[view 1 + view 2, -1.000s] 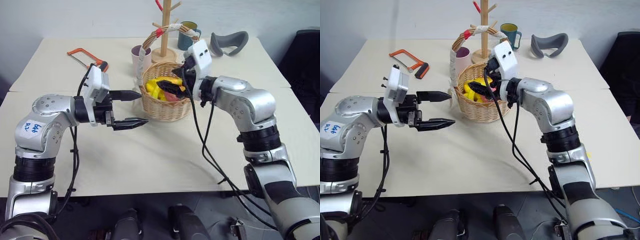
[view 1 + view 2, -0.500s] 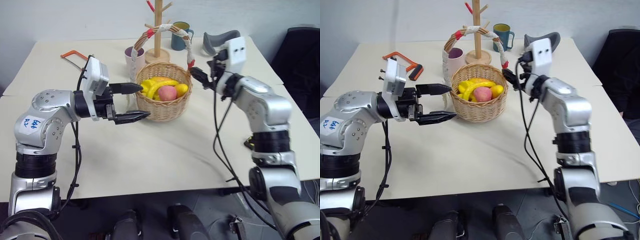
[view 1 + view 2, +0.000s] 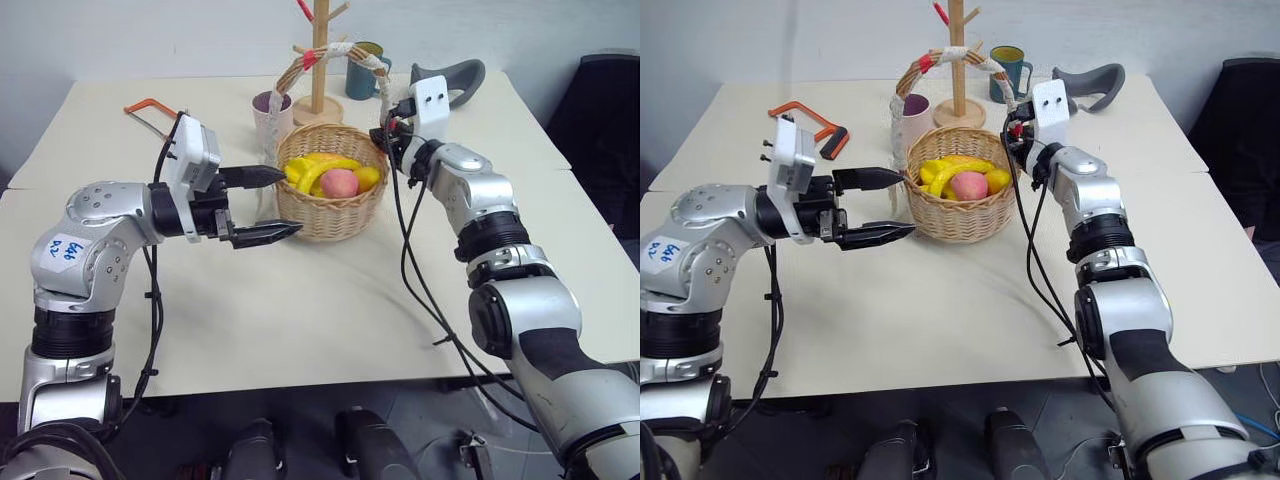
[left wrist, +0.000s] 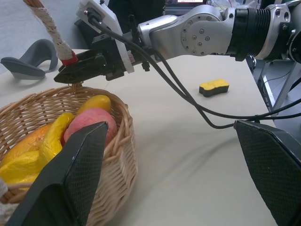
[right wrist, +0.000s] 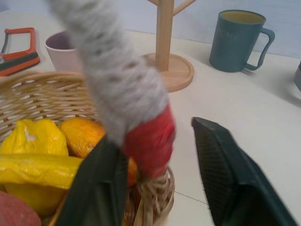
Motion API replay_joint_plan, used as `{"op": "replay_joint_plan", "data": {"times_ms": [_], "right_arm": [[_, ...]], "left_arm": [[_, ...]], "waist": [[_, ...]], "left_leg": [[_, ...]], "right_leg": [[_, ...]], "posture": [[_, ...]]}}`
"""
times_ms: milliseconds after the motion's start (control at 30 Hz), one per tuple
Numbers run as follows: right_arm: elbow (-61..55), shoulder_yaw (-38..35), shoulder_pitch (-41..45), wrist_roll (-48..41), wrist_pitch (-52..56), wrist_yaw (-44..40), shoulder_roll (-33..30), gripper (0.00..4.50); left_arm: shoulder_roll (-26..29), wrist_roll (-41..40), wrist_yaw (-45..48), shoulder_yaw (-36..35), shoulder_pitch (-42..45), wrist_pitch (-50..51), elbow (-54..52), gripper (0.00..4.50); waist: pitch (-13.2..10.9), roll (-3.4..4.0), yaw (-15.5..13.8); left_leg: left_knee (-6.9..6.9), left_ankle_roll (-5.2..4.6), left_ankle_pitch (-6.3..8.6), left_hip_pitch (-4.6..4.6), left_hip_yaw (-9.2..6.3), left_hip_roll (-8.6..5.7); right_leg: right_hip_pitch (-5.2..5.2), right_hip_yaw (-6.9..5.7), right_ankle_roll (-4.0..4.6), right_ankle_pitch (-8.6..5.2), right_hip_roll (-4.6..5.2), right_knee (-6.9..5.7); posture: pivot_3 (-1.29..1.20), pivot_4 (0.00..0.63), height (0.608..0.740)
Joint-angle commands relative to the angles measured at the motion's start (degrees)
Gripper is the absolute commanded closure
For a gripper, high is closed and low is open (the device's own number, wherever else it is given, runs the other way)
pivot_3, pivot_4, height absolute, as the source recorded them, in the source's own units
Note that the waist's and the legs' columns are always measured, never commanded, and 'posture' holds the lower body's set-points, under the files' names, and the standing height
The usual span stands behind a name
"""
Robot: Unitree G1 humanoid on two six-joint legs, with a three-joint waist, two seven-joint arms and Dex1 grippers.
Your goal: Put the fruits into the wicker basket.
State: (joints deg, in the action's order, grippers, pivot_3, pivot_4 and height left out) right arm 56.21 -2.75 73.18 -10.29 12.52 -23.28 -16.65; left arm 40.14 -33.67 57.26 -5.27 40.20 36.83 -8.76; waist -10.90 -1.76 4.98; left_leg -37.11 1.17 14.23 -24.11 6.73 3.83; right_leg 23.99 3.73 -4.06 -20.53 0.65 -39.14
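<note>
The wicker basket (image 3: 335, 215) stands mid-table with a pink-red peach (image 3: 340, 183) and a yellow banana (image 3: 318, 172) lying inside among other yellow fruit. Its cloth-wrapped handle (image 3: 352, 52) arches above. My right gripper (image 3: 385, 137) is at the handle's right foot. In the right wrist view the handle's red band (image 5: 150, 141) stands between its fingers (image 5: 230, 179), which have closed in on it. My left gripper (image 3: 290, 203) hangs open and holds nothing, just left of the basket's wall.
Behind the basket are a pink cup (image 3: 266, 112), a wooden mug tree (image 3: 320, 60) and a teal mug (image 3: 362, 72). An orange hacksaw (image 3: 150, 110) lies at the back left, a grey curved piece (image 3: 455, 75) at the back right. A small yellow block (image 4: 214, 87) lies right of the basket.
My right gripper left the basket's inside, went to the handle's right foot, and its fingers narrowed around the red band. The left arm held still. The camera view shifted.
</note>
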Motion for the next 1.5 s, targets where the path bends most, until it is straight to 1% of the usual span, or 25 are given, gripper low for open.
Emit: {"op": "replay_joint_plan", "data": {"times_ms": [33, 67, 100, 233, 300, 367, 433, 533, 600, 667, 767, 833, 867, 933, 967, 1000, 1100, 1167, 1200, 1300, 1333, 1367, 1400, 1433, 1500], "right_arm": [[-3.68, -1.13, 0.64, 0.4, -2.11, -0.44, -0.64, 3.96], [-5.1, -1.23, 0.11, 0.44, -1.8, -0.6, -0.91, 4.23], [-7.62, -1.33, -0.83, 0.39, -1.02, -0.81, -1.42, 4.31], [-22.38, -1.94, -6.43, -0.06, 4.64, -1.17, -4.86, 4.31], [-33.75, -4.3, -11.46, -1.45, 10.34, -1.53, -9.25, 4.31], [-44.19, -8.06, -17.32, -2.86, 15.79, -1.6, -14.55, 4.31], [-50.79, -12.11, -22.69, -3.48, 19.37, -1.15, -19.41, 4.31], [-53.28, -16.84, -28.93, -2.83, 21.68, 0.66, -24.26, 4.31], [-51.93, -18.18, -32.04, -1.49, 20.06, 1.7, -25.93, 4.31], [-49.75, -19.14, -34.19, -0.53, 18.51, 3.15, -26.35, 4.31], [-47.93, -20.08, -36.57, -0.86, 17.54, 4.22, -24.92, 4.31], [-47.85, -20.79, -37.57, -2.68, 17.48, 3.53, -23.6, 3.57], [-48.36, -20.82, -38.11, -3.38, 17.69, 3.17, -23.05, 3.32], [-50.31, -20.89, -39.49, -3.74, 18.33, 3.07, -23.0, 2.69], [-52.19, -21.64, -40.39, -4.51, 19.43, 3.0, -23.25, 2.29], [-55.12, -22.64, -41.65, -5.51, 21.16, 2.87, -23.71, 2.0], [-63.84, -26.16, -47.3, -8.19, 26.05, 0.77, -26.5, 0.9], [-71.11, -30.3, -54.8, -9.81, 30.75, -3.06, -30.45, 0.21], [-75.14, -33.21, -59.36, -10.7, 33.17, -5.91, -32.89, 0.06], [-82.77, -43.57, -68.07, -15.81, 41.23, -12.23, -37.44, 0.06], [-84.1, -49.56, -71.46, -18.08, 44.73, -16.43, -39.02, 0.06], [-84.82, -53.83, -74.04, -19.67, 46.97, -19.45, -40.11, 0.06], [-85.26, -60.99, -78.18, -22.58, 51.88, -24.89, -41.42, 0.06], [-85.29, -66.32, -81.61, -24.77, 55.22, -28.93, -42.11, 0.06], [-85.39, -74.17, -88.48, -26.63, 57.27, -34.94, -42.14, 0.06]], "left_arm": [[0.31, -1.31, -0.28, -1.33, 0.49, -0.3, -2.14, 0.0], [0.12, -1.36, -0.29, -1.2, 0.64, -0.33, -2.05, 0.0], [-0.14, -1.41, -0.29, -1.01, 0.87, -0.36, -1.92, 0.0], [-1.3, -2.02, 0.12, -0.4, 1.78, -0.11, -1.52, 0.0], [-2.13, -2.41, 0.5, 0.07, 2.43, -0.02, -0.93, 0.0], [-2.97, -3.08, 0.98, 0.3, 3.09, 0.13, -0.2, 0.0], [-3.6, -3.3, 1.59, 0.65, 3.61, 0.0, 0.64, 0.0], [-4.55, -2.79, 2.38, 1.65, 4.16, -0.83, 2.06, 0.0], [-5.37, -2.36, 2.78, 2.42, 4.55, -1.49, 2.82, 0.0], [-6.19, -1.96, 3.06, 3.06, 5.05, -2.03, 3.36, 0.0], [-6.86, -2.0, 3.47, 3.48, 5.9, -2.3, 4.22, 0.0], [-6.94, -1.97, 3.82, 3.67, 6.38, -2.46, 4.83, 0.0], [-6.93, -1.82, 4.11, 3.76, 6.55, -2.67, 5.24, 0.0], [-6.97, -1.59, 4.51, 3.83, 6.65, -2.88, 5.62, 0.0], [-6.95, -1.59, 4.74, 3.79, 6.73, -2.89, 5.81, 0.0], [-6.91, -1.68, 4.88, 3.73, 6.75, -2.85, 5.85, 0.0], [-6.67, -2.15, 5.4, 3.38, 6.67, -2.69, 6.1, 0.0], [-6.36, -2.1, 6.1, 3.14, 6.49, -2.99, 6.76, 0.0], [-6.06, -1.97, 6.6, 3.07, 6.47, -3.2, 7.29, 0.0], [-5.09, -1.72, 8.15, 2.91, 6.54, -3.76, 8.86, 0.0], [-4.55, -1.62, 8.94, 2.85, 6.73, -4.05, 9.72, 0.0], [-4.27, -1.54, 9.4, 2.88, 6.84, -4.24, 10.21, 0.0], [-3.5, -1.43, 10.67, 2.75, 7.12, -4.66, 11.32, 0.0], [-3.04, -1.29, 11.49, 2.72, 7.3, -5.0, 12.02, 0.0], [-1.96, -1.47, 13.67, 2.52, 7.61, -5.59, 13.64, 0.0]], "waist": [[0.0, 0.0, 0.02], [0.0, 0.0, 0.04], [0.0, 0.01, 0.03], [-0.01, 0.02, -0.25], [-0.02, 0.02, -0.49], [-0.02, 0.03, -1.38], [-0.02, 0.04, -2.14], [-0.02, 0.04, -2.29], [-0.02, 0.04, -1.84], [-0.02, 0.04, -1.43], [-0.01, 0.06, -0.66], [0.0, 0.08, -0.16], [0.0, 0.08, -0.05], [0.0, 0.08, -0.11], [0.0, 0.09, -0.15], [-0.01, 0.1, -0.24], [-0.01, 0.1, -0.46], [-0.02, 0.11, -1.25], [-0.02, 0.11, -1.77], [-0.02, 0.11, -2.13], [-0.02, 0.11, -2.14], [-0.03, 0.09, -2.12], [-0.03, 0.09, -2.09], [-0.04, 0.07, -2.08], [-0.04, 0.06, -2.09]], "left_leg": [[0.01, 0.0, 0.0, 0.0, 0.0, 0.0], [0.01, 0.0, 0.0, 0.0, 0.0, 0.0], [0.01, 0.0, 0.0, 0.0, 0.0, 0.0], [0.0, 0.01, 0.0, -0.06, -0.04, 0.0], [-0.02, 0.01, 0.0, -0.08, -0.08, -0.02], [-0.04, 0.0, 0.0, -0.1, -0.13, -0.05], [-0.06, 0.0, 0.0, -0.1, -0.15, -0.06], [-0.1, 0.0, 0.0, -0.05, -0.11, -0.06], [-0.12, -0.01, -0.01, 0.12, -0.05, -0.04], [-0.03, 0.01, -0.02, 0.35, 0.12, -0.02], [0.2, 0.09, -0.06, 0.74, 0.32, 0.0], [0.3, 0.13, -0.08, 0.83, 0.34, -0.01], [0.31, 0.15, -0.08, 0.83, 0.33, 0.01], [0.32, 0.16, -0.08, 0.84, 0.33, 0.03], [0.32, 0.17, -0.08, 0.84, 0.33, 0.02], [0.31, 0.17, -0.08, 0.84, 0.33, 0.02], [0.3, 0.16, -0.08, 0.82, 0.32, 0.0], [0.32, 0.17, -0.07, 0.81, 0.28, -0.02], [0.32, 0.17, -0.07, 0.8, 0.26, -0.03], [0.31, 0.15, -0.06, 0.83, 0.22, -0.05], [0.28, 0.13, -0.05, 0.85, 0.22, -0.06], [0.21, 0.09, -0.02, 0.88, 0.22, -0.08], [0.17, 0.08, -0.02, 0.96, 0.16, -0.06], [0.17, 0.04, 0.01, 1.03, 0.12, -0.06], [0.23, -0.03, 0.09, 1.24, -0.01, -0.05]], "right_leg": [[0.0, 0.0, 0.0, 0.0, 0.0, 0.0], [0.0, 0.0, 0.0, 0.0, 0.0, 0.0], [0.01, 0.01, 0.0, 0.0, 0.0, 0.0], [0.01, -0.05, 0.0, 0.0, 0.02, -0.27], [0.01, -0.08, 0.0, 0.0, 0.06, -0.26], [0.0, -0.12, 0.0, 0.0, 0.09, -0.28], [0.0, -0.13, 0.0, 0.0, 0.09, -0.24], [-0.08, -0.11, 0.0, 0.0, 0.05, 0.06], [-0.24, -0.06, 0.0, 0.0, 0.0, 0.12], [-0.35, 0.15, 0.0, 0.0, -0.09, 0.11], [-0.51, 0.48, -0.01, -0.01, -0.21, 0.08], [-0.51, 0.61, -0.01, -0.01, -0.24, 0.06], [-0.5, 0.62, -0.02, -0.01, -0.27, 0.06], [-0.49, 0.65, -0.02, -0.01, -0.28, 0.05], [-0.49, 0.66, -0.02, -0.01, -0.28, 0.05], [-0.5, 0.67, -0.02, -0.01, -0.28, 0.05], [-0.49, 0.69, -0.03, -0.02, -0.24, 0.05], [-0.5, 0.68, -0.06, -0.04, -0.24, 0.07], [-0.51, 0.68, -0.09, -0.06, -0.24, 0.1], [-0.64, 0.7, -0.14, -0.08, -0.25, 0.22], [-0.7, 0.7, -0.17, -0.07, -0.23, 0.24], [-0.75, 0.71, -0.19, -0.05, -0.23, 0.24], [-0.93, 0.67, -0.21, -0.04, -0.26, 0.3], [-1.06, 0.63, -0.22, -0.04, -0.26, 0.4], [-1.41, 0.53, -0.22, -0.03, -0.31, 0.66]], "posture": [[0.0, 0.15, 0.74], [0.0, 0.15, 0.74], [0.0, 0.15, 0.74], [0.0, 0.15, 0.74], [0.0, 0.15, 0.74], [0.0, 0.15, 0.74], [0.0, 0.15, 0.74], [0.0, 0.15, 0.74], [0.0, 0.15, 0.74], [0.0, 0.15, 0.74], [0.0, 0.15, 0.74], [0.0, 0.15, 0.74], [0.0, 0.15, 0.74], [0.0, 0.15, 0.74], [0.0, 0.15, 0.74], [0.0, 0.15, 0.74], [0.0, 0.15, 0.74], [0.0, 0.15, 0.74], [0.0, 0.15, 0.74], [0.0, 0.15, 0.74], [0.0, 0.15, 0.74], [0.0, 0.15, 0.74], [0.0, 0.15, 0.74], [0.0, 0.15, 0.74], [0.0, 0.15, 0.74]]}}
